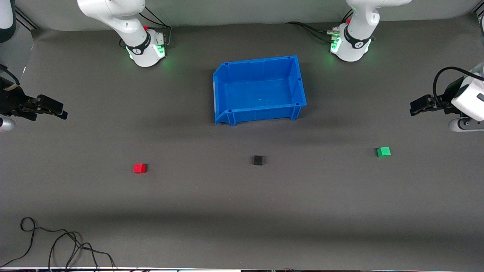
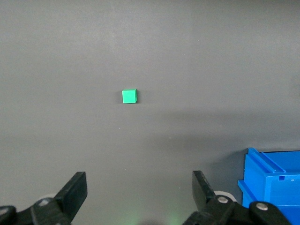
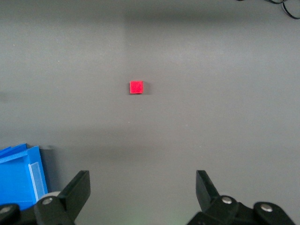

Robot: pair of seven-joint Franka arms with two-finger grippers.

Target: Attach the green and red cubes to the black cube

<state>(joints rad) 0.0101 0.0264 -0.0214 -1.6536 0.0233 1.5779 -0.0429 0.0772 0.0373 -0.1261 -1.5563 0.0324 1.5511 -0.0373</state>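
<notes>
front view: 3 cubes lie on the dark table (image 1: 242, 234), all nearer the camera than the 1 blue bin (image 1: 227, 71). the black cube (image 1: 258, 160) sits in the middle, the red cube (image 1: 139, 168) well apart toward the right arm's end, the green cube (image 1: 383, 152) well apart toward the left arm's end; none of them touch. only this view shows the black cube, all 3 cubes together, the 2 white arm bases with green lights, and a loose black cable (image 1: 56, 241) on the table near the camera. the right gripper (image 1: 60, 111) hangs over the table at the right arm's end, the left gripper (image 1: 414, 107) over the table at the left arm's end; both arms wait. from this angle the fingers' spread is hard to judge. a small mark shows on each base, too small to read.

left wrist view: the left gripper (image 2: 139, 190) has its 2 fingers spread wide with nothing between them. the green cube (image 2: 129, 96) lies alone on the table, with 1 corner of the blue bin (image 2: 274, 183) at the picture's edge.

right wrist view: the right gripper (image 3: 143, 190) likewise shows 2 fingers set wide apart, holding nothing. the red cube (image 3: 136, 87) lies alone on the table, a corner of the blue bin (image 3: 18, 180) at the edge, and a bit of cable (image 3: 286, 7) in the corner. no writing can be read.
</notes>
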